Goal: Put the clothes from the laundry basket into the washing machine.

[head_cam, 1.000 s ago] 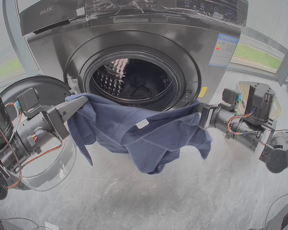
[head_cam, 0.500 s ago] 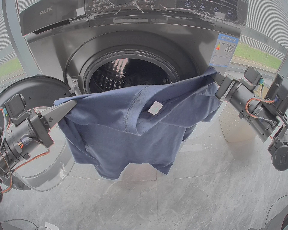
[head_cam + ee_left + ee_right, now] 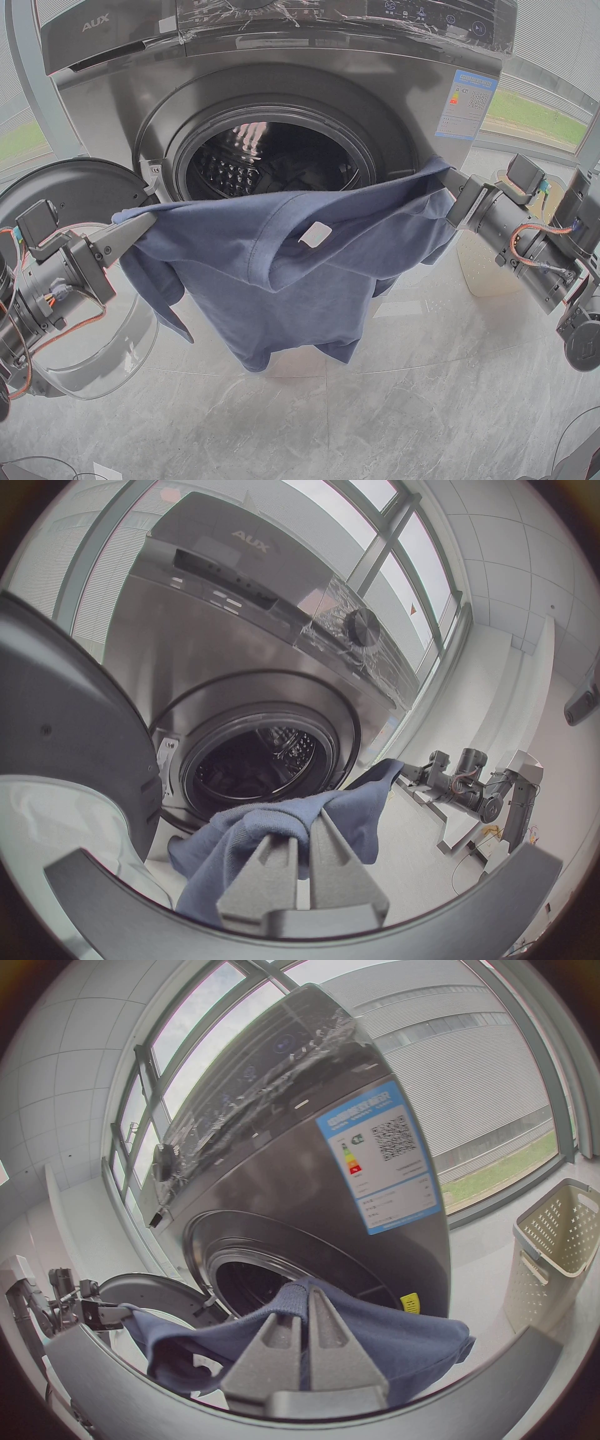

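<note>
- Clothes are seen here as one blue T-shirt [image 3: 294, 275], which is held stretched in the air in front of the washing machine [image 3: 281, 75].
- The garment is spread across the lower part of the round drum opening [image 3: 275, 162], outside it, and its loose lower part is hung down towards the floor [image 3: 312, 425] without touching it.
- One end of the shirt is gripped by the left end effector [image 3: 145, 220], on the robot's left; its fingers are clenched on a bunched fold of fabric.
- The other end is gripped by the right end effector [image 3: 447, 179], beside the right edge of the machine front; its fingers are likewise pressed together on the cloth.
- A white label [image 3: 315, 234] is shown at the collar, near the middle of the stretched shirt.
- The door [image 3: 69, 181] is swung fully open on the left side of the machine, behind the left arm.
- The laundry basket [image 3: 556, 1241], pale and perforated, is stood on the floor to the right of the machine, behind the right arm and apart from the shirt.
</note>
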You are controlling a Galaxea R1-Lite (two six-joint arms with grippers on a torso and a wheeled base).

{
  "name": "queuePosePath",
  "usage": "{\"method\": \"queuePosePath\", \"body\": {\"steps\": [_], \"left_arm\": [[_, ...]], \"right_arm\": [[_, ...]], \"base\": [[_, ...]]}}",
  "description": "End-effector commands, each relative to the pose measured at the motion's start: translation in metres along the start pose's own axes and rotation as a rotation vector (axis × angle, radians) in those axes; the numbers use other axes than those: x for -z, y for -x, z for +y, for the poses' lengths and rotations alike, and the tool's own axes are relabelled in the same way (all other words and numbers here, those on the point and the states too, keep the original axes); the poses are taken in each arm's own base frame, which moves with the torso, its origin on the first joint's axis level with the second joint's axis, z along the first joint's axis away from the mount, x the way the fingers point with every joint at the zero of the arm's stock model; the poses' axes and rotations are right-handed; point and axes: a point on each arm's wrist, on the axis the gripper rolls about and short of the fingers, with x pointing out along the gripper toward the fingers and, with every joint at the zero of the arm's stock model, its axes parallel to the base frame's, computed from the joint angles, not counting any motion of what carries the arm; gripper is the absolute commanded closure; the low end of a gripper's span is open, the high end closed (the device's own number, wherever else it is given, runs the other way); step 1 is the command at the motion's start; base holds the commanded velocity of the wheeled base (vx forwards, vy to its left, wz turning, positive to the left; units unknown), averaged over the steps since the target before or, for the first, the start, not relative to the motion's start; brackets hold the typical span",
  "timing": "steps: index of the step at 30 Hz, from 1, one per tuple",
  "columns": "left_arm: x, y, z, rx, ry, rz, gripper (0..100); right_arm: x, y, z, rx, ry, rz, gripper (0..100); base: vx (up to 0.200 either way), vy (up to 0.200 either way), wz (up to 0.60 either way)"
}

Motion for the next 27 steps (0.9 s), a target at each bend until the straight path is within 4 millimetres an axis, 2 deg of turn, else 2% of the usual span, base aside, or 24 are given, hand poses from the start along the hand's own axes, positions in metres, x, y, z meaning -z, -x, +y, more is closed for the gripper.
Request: {"method": "queuePosePath", "body": {"steps": [1,5,14,22,25,27], "left_arm": [[0.014,0.004,0.001,-0.001,0.012,0.050,100],[0.019,0.004,0.004,0.004,0.021,0.078,100],[-0.009,0.002,0.013,-0.045,-0.018,-0.035,100],[0.004,0.003,0.013,-0.040,-0.009,0.015,100],[0.000,0.002,0.012,-0.038,-0.013,0.000,100],[-0.011,0.000,0.011,-0.032,-0.017,-0.047,100]], "right_arm": [[0.004,0.002,0.014,-0.049,-0.015,-0.001,100],[0.011,0.001,0.016,-0.058,-0.016,0.017,100],[0.013,-0.015,0.011,-0.014,-0.016,-0.054,100],[0.007,-0.016,0.012,-0.007,-0.021,-0.078,100],[0.009,-0.016,0.012,-0.006,-0.019,-0.072,100],[0.012,-0.014,0.011,-0.004,-0.016,-0.057,100]], "base": [[0.000,0.000,0.00],[0.000,0.000,0.00],[0.000,0.000,0.00],[0.000,0.000,0.00],[0.000,0.000,0.00],[0.000,0.000,0.00]]}}
